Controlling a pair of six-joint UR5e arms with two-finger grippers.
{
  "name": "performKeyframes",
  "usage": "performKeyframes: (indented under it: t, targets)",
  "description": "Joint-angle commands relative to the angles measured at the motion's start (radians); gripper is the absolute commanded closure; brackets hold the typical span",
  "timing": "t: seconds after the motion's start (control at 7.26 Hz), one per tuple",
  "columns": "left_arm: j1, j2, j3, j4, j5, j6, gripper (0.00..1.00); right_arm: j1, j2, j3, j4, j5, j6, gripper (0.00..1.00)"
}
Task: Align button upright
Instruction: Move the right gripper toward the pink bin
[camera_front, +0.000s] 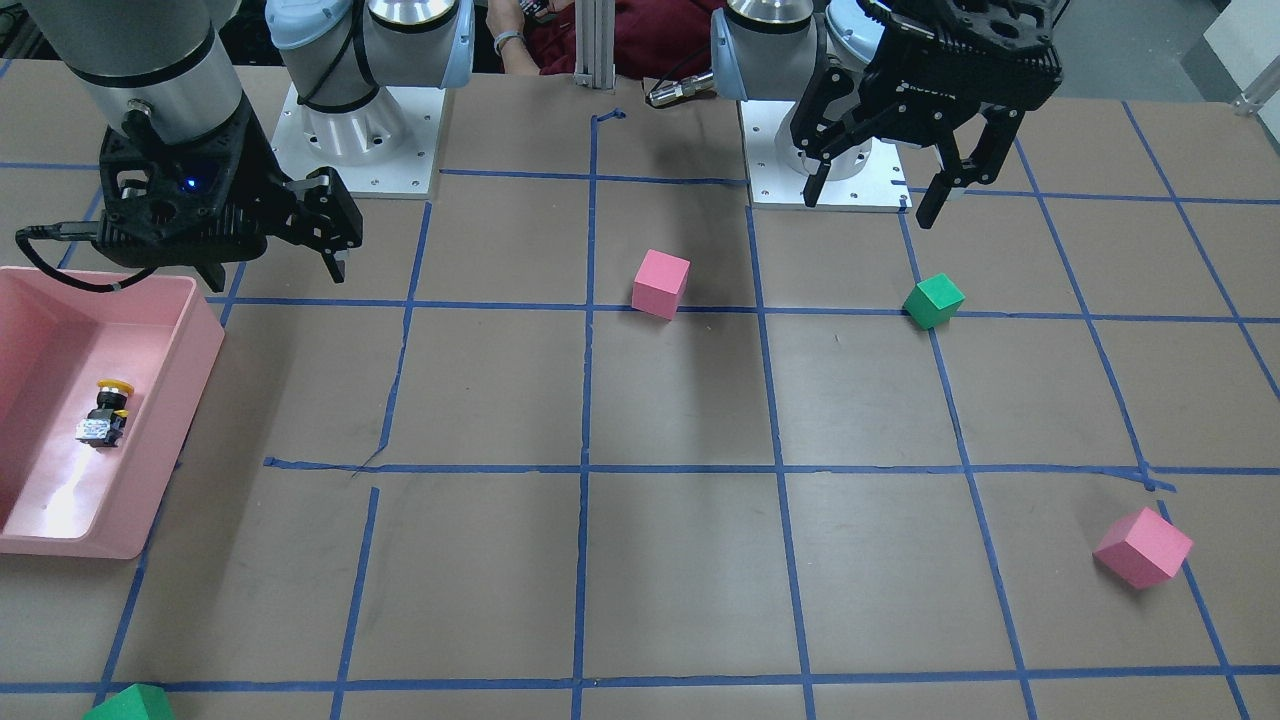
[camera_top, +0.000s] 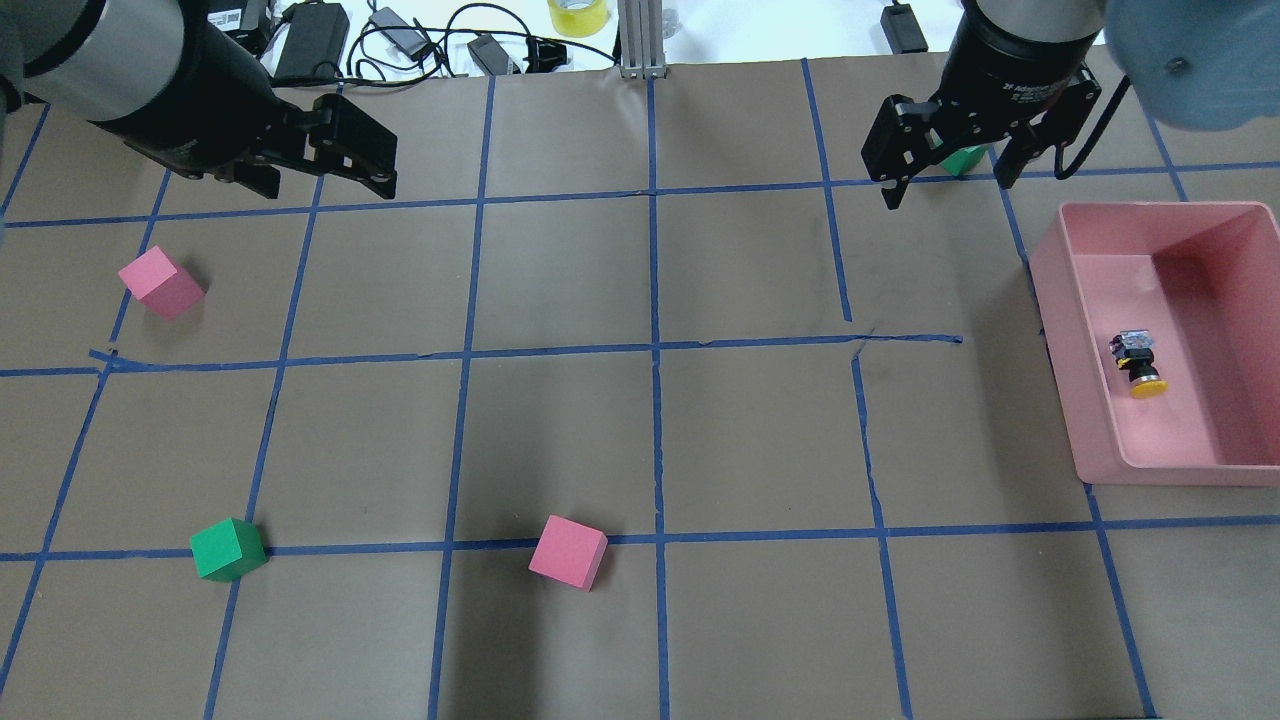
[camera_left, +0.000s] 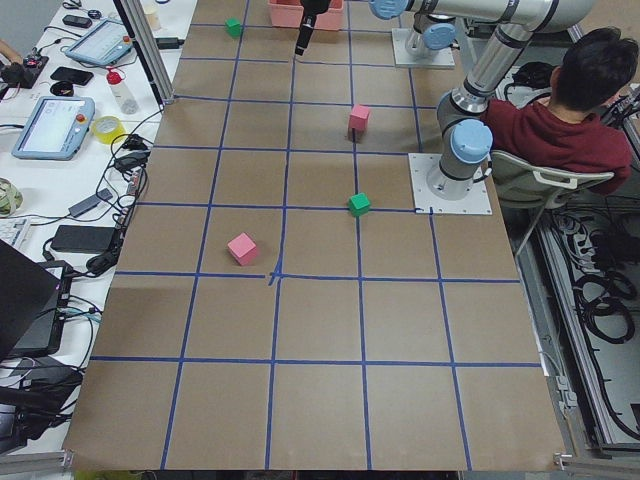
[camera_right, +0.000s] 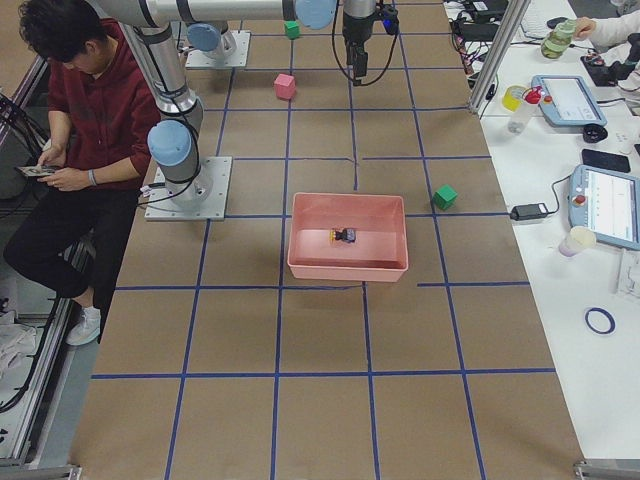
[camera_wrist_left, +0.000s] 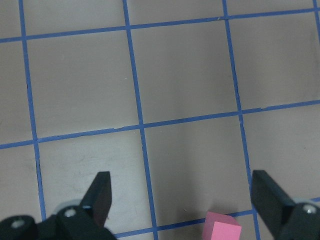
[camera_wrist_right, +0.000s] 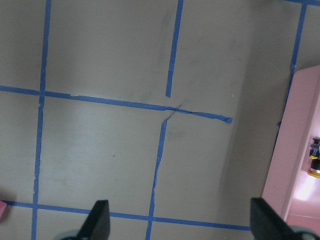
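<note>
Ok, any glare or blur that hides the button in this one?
Front-facing view: glare whitens the floor of the pink bin next to the button, but the button itself is legible. Overhead view: button evenly lit and sharp. Right wrist view: button clipped at the frame's right edge, beside a washed-out patch.

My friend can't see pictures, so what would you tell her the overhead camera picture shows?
A yellow-capped button lies on its side inside a pink bin at the right. The right gripper and the left gripper hang open above the table, neither touching the button. Pink cubes and green cubes dot the blue-taped table.
</note>
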Motion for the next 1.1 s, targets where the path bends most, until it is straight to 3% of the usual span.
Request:
performKeyframes:
  t: [0.0, 0.41, 0.83, 0.96]
  targets:
    - [0.000, 0.016, -0.023, 0.000, -0.003, 0.001, 0.00, -0.025, 0.003, 0.000, -0.008, -0.015, 0.013, 0.00]
    - [0.000, 0.017, -0.024, 0.000, -0.001, 0.001, 0.00, -0.168, 0.005, 0.002, 0.011, -0.018, -0.011, 0.00]
    - [0.002, 0.017, -0.024, 0.000, 0.002, 0.003, 0.00, -0.402, 0.034, 0.040, -0.024, -0.008, -0.246, 0.00]
    - [0.002, 0.017, -0.024, 0.000, 0.002, 0.004, 0.00, -0.459, 0.066, 0.089, -0.132, -0.008, -0.252, 0.00]
